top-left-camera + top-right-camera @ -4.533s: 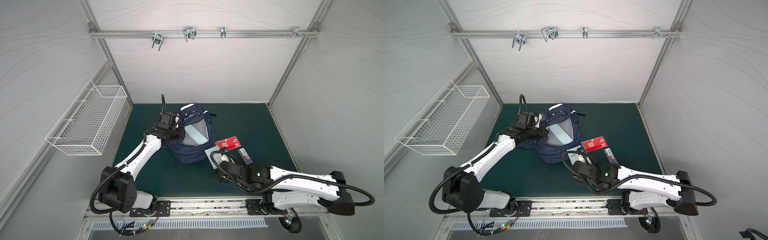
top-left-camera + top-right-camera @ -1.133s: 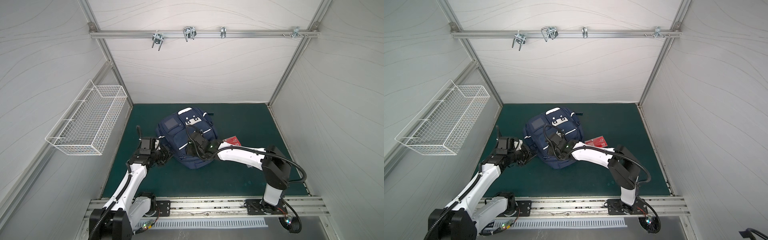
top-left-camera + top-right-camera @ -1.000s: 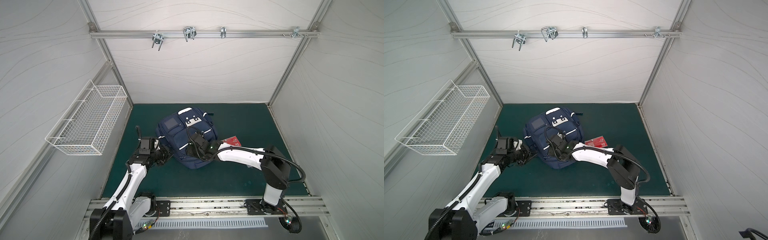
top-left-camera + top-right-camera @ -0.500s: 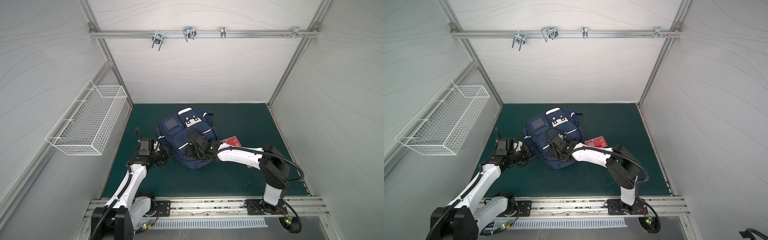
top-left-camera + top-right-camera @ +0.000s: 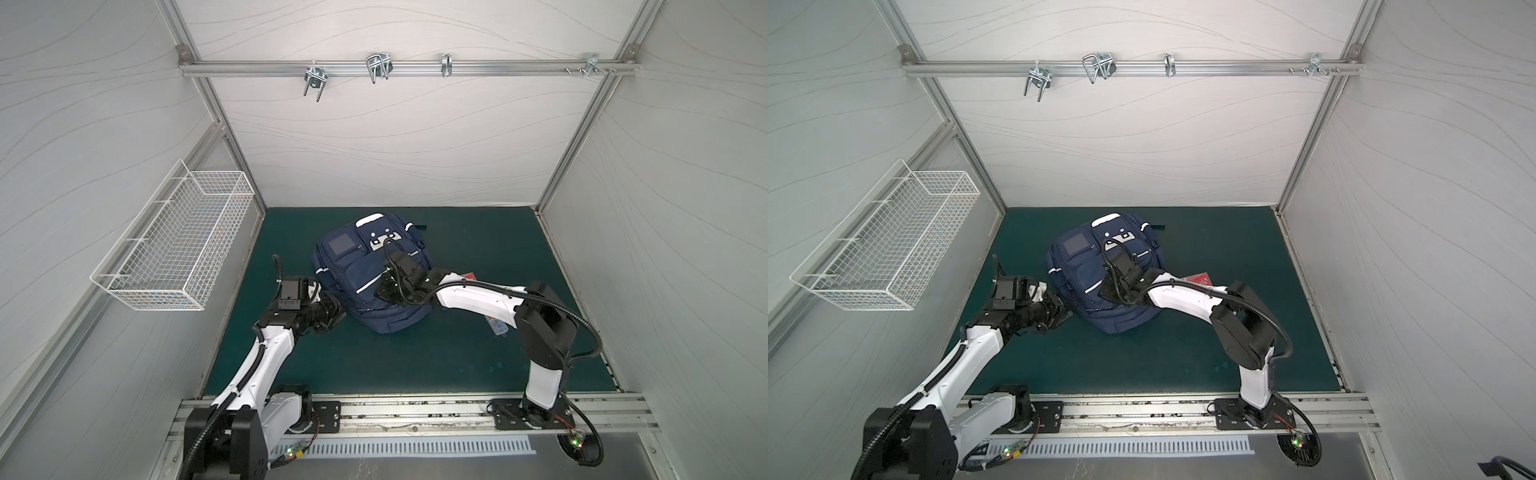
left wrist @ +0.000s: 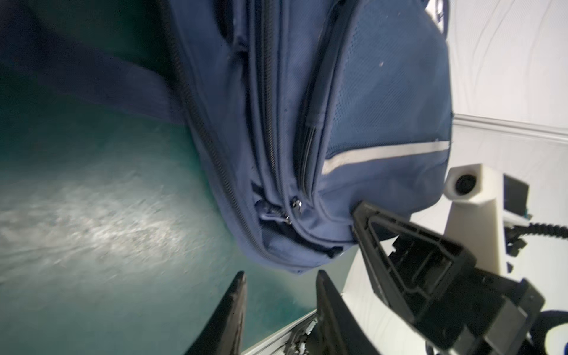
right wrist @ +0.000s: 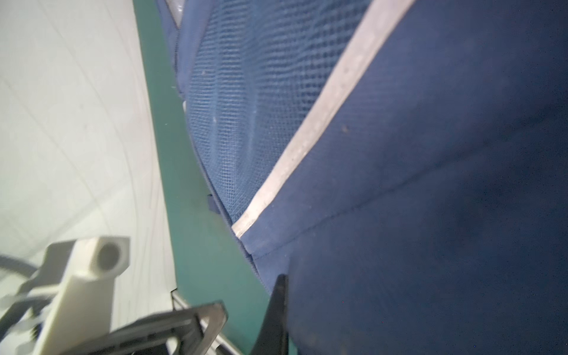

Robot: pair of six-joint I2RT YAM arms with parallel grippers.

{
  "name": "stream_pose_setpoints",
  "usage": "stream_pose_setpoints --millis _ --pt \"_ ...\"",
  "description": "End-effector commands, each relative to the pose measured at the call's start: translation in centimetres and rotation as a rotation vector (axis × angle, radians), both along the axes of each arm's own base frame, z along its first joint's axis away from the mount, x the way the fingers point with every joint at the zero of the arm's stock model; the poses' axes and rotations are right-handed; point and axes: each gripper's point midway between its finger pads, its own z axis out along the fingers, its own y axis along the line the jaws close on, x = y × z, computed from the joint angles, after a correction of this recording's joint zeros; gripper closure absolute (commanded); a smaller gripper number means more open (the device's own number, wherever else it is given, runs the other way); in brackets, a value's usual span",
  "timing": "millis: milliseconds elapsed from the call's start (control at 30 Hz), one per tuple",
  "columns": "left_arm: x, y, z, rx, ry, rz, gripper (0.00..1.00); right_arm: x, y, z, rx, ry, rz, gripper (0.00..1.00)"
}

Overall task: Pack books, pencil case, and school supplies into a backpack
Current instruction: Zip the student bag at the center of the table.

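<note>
Taking 12 o'clock as the back wall, I see the left gripper (image 5: pixel 334 318) low over the green mat (image 5: pixel 478 232), at the 8 o'clock corner of the backpack (image 5: pixel 365 274). Its jaws are spread with nothing between them, as the left wrist view makes plain, and the pack lies just beyond them toward 2 o'clock. The backpack rests flat with its front pockets up. Its long axis runs roughly 12 to 6 with the handle end at 12, and it looks closed. Two zipper pulls (image 6: pixel 293 207) sit on that near corner, just ahead of the spread jaws, so I judge the left arm the nearer one for working the zip. The right gripper (image 5: pixel 384 291) is on the front panel toward 5 o'clock, its jaws pressed together against the fabric, and I cannot tell whether they pinch any cloth. Past its arm, the red book (image 5: pixel 469 276) pokes out at the pack's 3 o'clock and the clear box (image 5: pixel 496 328) lies at 4 o'clock. Both are outside the bag and closer to the right arm.
</note>
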Motion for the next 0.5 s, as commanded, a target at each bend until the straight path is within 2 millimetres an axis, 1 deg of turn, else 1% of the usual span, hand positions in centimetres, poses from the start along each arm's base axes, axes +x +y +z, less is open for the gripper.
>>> stream_pose_setpoints --millis 0,100,133,200,233,300,367,400,467 --pt "3.1 -0.5 2.3 -0.105 -0.102 0.049 0.62 0.5 1.3 6.6 0.194 -0.061 0.031 1.0" --pt "4.3 -0.6 2.6 -0.136 -0.126 0.064 0.69 0.3 1.5 7.9 0.255 -0.045 0.037 1.0" --pt "4.4 -0.6 2.5 -0.138 -0.126 0.065 0.72 0.2 1.6 8.1 0.269 -0.036 0.039 1.0" --pt "4.4 -0.5 2.0 -0.136 -0.112 0.068 0.73 0.2 1.7 8.5 0.291 -0.029 0.042 1.0" --pt "4.3 -0.6 1.7 -0.135 -0.105 0.066 0.73 0.2 1.8 8.7 0.297 -0.024 0.043 1.0" --pt "4.2 -0.5 1.0 -0.138 -0.097 0.072 0.7 0.1 2.0 8.5 0.301 -0.012 0.048 1.0" --pt "4.5 -0.7 0.9 -0.156 -0.112 0.075 0.66 0.0 2.2 8.4 0.308 -0.003 0.056 1.0" --pt "4.8 -0.8 1.2 -0.171 -0.126 0.074 0.65 -0.1 2.2 8.3 0.307 0.001 0.056 1.0" --pt "5.1 -0.9 1.0 -0.18 -0.121 0.072 0.64 -0.1 2.2 8.4 0.312 0.001 0.055 1.0"
